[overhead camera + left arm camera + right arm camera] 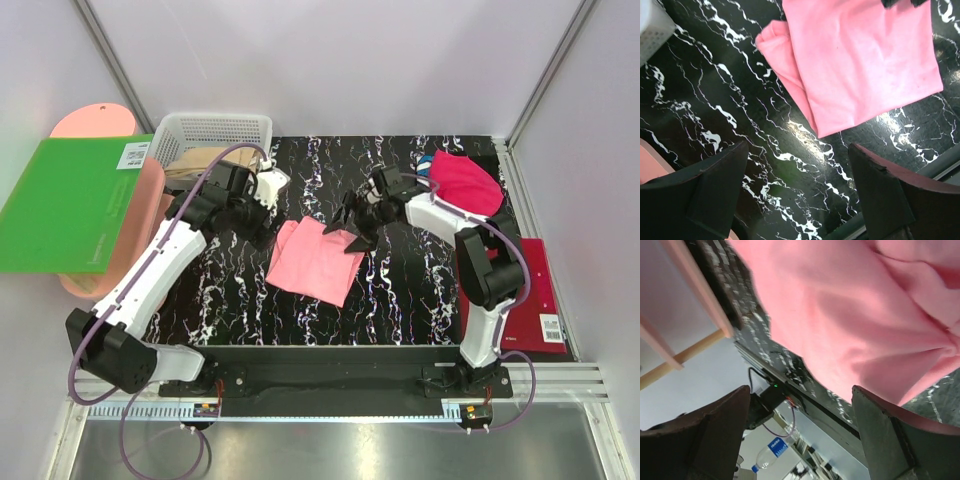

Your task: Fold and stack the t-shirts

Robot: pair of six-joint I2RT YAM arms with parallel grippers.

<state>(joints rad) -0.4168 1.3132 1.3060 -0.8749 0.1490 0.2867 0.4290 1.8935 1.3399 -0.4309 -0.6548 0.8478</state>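
Nearby, white basket [215, 127] back left, green board [70, 205] beside, magenta t-shirt [466, 182] right

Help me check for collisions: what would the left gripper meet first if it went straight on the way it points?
Most likely the bare black marble tabletop, just short of the folded salmon-pink t-shirt. The left gripper angles down, jaws open; depth is unclear, so the shirt's corner could come first.

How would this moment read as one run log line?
pink t-shirt: folded on table | magenta t-shirt: far right, not stacked | left gripper: open, empty | right gripper: open, empty
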